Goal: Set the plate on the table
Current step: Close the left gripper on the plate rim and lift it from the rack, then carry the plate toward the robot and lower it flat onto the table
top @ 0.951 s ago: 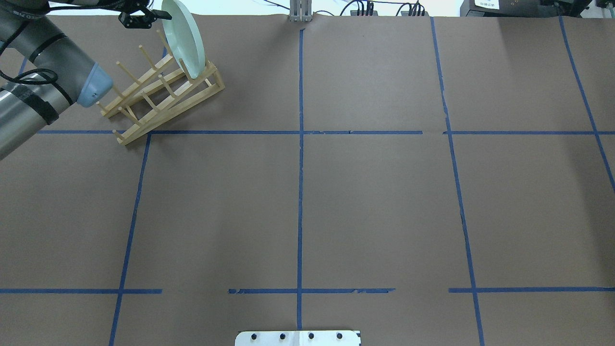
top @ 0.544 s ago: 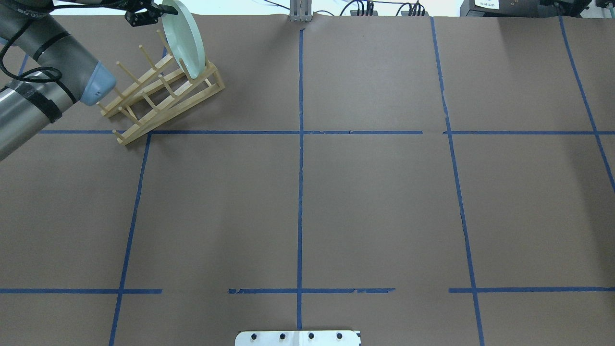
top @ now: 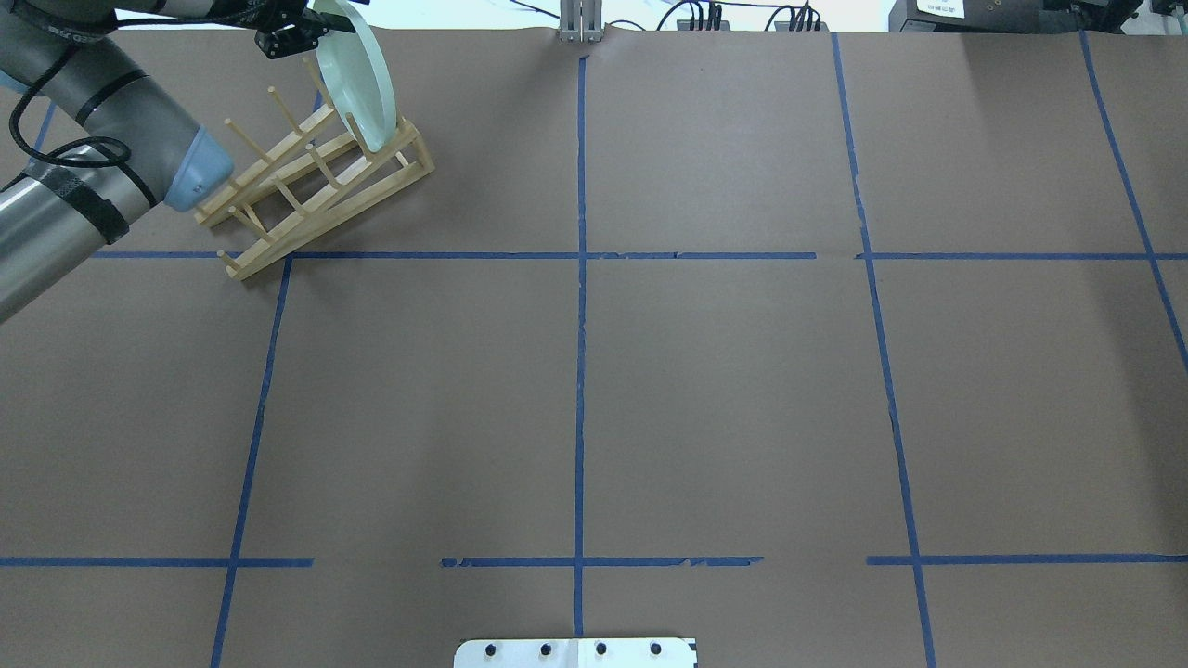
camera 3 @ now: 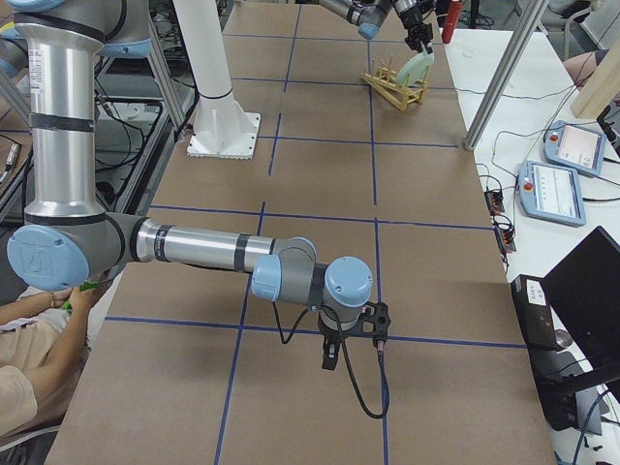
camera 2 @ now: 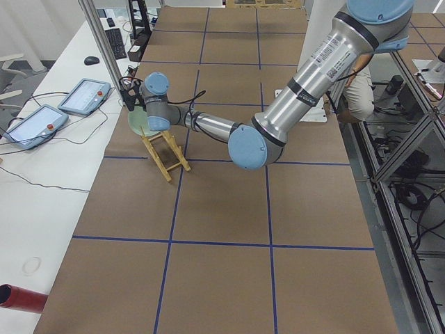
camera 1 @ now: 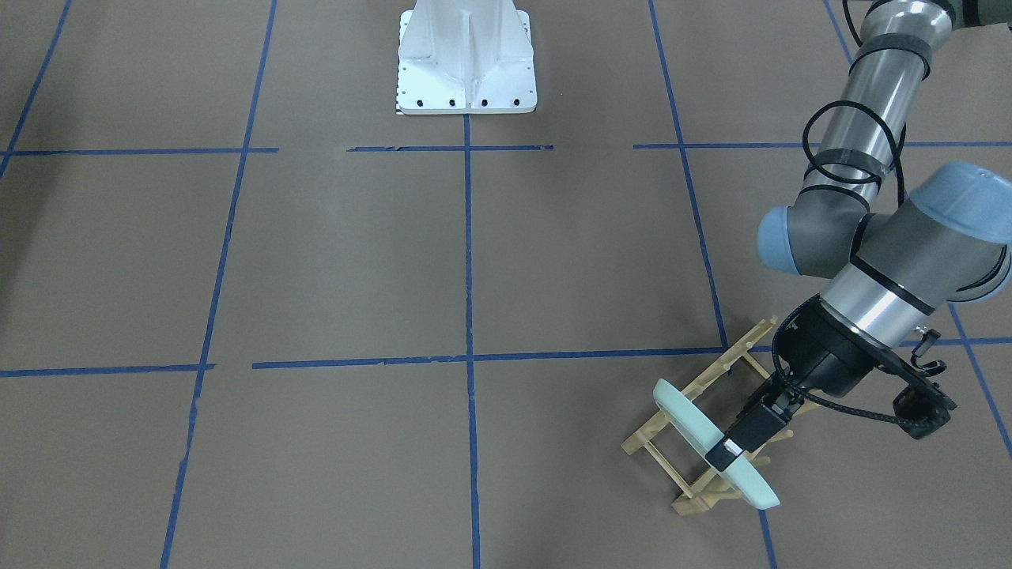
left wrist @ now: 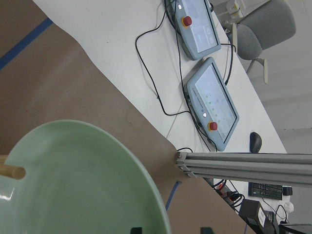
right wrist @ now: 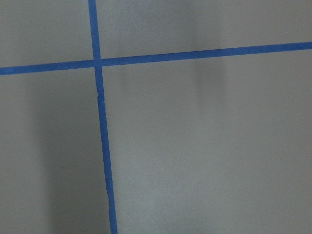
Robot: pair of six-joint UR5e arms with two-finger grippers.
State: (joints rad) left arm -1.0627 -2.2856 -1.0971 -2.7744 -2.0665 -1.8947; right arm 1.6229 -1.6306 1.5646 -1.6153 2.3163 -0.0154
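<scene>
Brown surface bears a rack whose plate has its rim within the parted, mostly cropped left claw; the right claw is too distant to tell.

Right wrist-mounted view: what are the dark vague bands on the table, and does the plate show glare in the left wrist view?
Right wrist-mounted view: soft, blurred shadows on the table; the blue tape looks fairly sharp. Left wrist-mounted view: the plate carries only small bright glints at its lower left, below the wooden peg; no strong glare.
</scene>
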